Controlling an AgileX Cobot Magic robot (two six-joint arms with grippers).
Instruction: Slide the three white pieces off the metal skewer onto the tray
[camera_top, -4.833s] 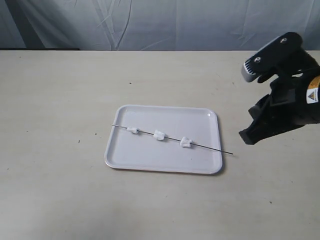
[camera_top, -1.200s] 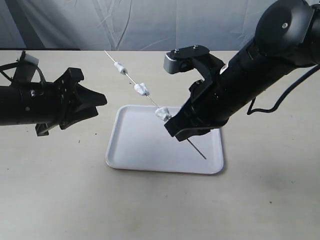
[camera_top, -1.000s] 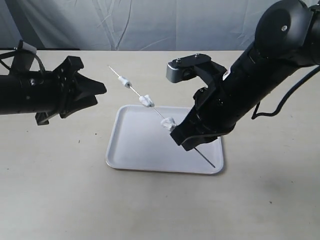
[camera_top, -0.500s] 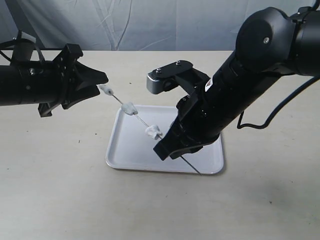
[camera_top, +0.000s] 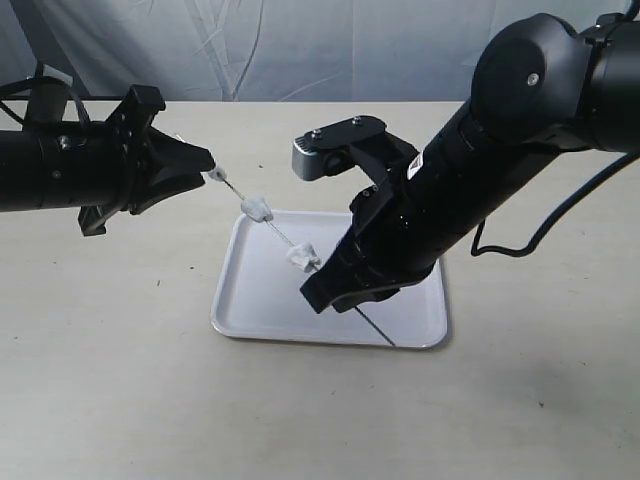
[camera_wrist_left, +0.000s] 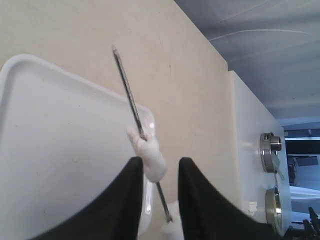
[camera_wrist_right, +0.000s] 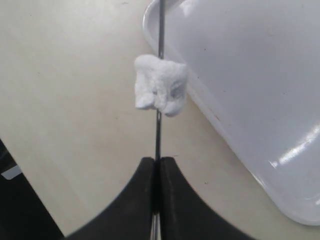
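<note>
Starting at the left, my left gripper (camera_top: 205, 163) sits at the raised end of the metal skewer (camera_top: 280, 232). Its fingers (camera_wrist_left: 125, 200) are narrowly apart with the top piece (camera_top: 217, 175) between them, and I cannot tell from the left wrist view whether either finger actually presses it. That is my first worry. If I pull leftward from here, the lump comes off the high end. That end looks to hang near or past the rim of the tray (camera_top: 250, 300), so the lump may land on the table (camera_top: 120, 350) instead. A hard squeeze could also tear something this soft rather than slide it.

Further right, the middle piece (camera_top: 258, 208) and the lowest piece (camera_top: 303, 258) are threaded well apart, in the air above the tray. None of the three is on the tray yet.

On the right, my right gripper (camera_top: 325, 292) is clamped tight on the skewer just below the lowest piece. A thin round rod between flat fingers is a poor hold, I judge. A sideways load from the other arm could twist it or pull it through, dropping everything.

The skewer's long axis runs diagonally, its high end up-left at the left gripper and its low end down-right. The bare lower tip pokes out beneath the right gripper, near the tray's near right rim. I cannot tell whether it touches.
</note>
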